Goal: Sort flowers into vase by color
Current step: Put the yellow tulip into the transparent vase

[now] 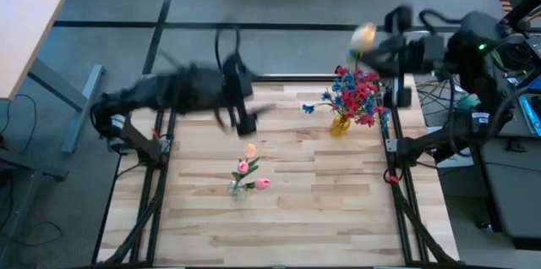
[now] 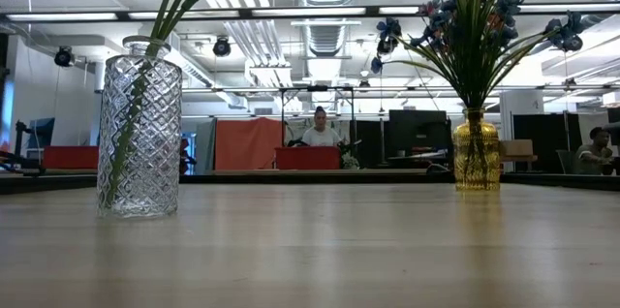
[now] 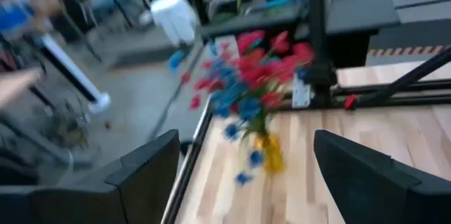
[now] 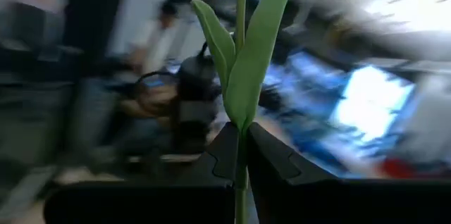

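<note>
Right hand (image 4: 239, 155): pressed together, pinching a flower stem (image 4: 241, 55); its peach bud (image 1: 363, 36) is held beyond the counter's (image 1: 321, 218) far right corner.
Left hand (image 3: 246, 175): spread, nothing held, above the far counter.
Yellow vase (image 1: 340, 123): filled with red and blue flowers (image 1: 359, 93).
Clear vase (image 2: 139, 134): pink buds (image 1: 250, 172) held, near centre.

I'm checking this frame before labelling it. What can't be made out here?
- Left gripper: smeared by motion in the high view.
- Cream bud on the stem in the right gripper: cut off by the right wrist view's top edge.
- Clear vase: its blooms are cut off by the low view's top edge.
- Yellow vase: blurred in the left wrist view.
</note>
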### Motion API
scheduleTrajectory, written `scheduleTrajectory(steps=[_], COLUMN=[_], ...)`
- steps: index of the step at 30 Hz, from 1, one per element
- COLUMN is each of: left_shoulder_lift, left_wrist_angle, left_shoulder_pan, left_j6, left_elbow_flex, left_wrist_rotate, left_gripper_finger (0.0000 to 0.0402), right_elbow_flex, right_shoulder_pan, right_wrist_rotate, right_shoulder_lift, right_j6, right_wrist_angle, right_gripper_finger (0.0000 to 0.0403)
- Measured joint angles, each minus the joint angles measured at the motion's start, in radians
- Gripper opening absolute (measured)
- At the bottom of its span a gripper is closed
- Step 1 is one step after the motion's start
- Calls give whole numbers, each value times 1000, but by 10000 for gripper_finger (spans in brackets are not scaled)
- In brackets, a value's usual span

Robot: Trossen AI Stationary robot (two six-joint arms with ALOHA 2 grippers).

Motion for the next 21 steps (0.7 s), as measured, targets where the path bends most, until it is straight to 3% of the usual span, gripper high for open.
scheduleTrajectory(steps=[5,8,10,15,21], left_shoulder_lift=[-69,-119,-141,-132,-84], left_wrist_angle=[415,680,787,903,1086], left_shoulder_pan=[-230,-307,-327,-315,-312], left_j6=[172,267,265,174,243], left_elbow_flex=[-309,-416,-463,-536,-559], left_wrist_rotate=[-305,-368,-299,-4,16], left_gripper_finger=[310,310,310,310,310], right_elbow_flex=[-44,-81,-119,-234,-313], right_shoulder_pan=[148,228,276,359,404], right_wrist_rotate=[-26,-26,-22,-17,26], right_shoulder_lift=[-4,-2,1,40,102], right_j6=[71,132,157,194,214], right_wrist_angle=[-50,12,48,187,272], right_gripper_finger=[13,13,13,13,13])
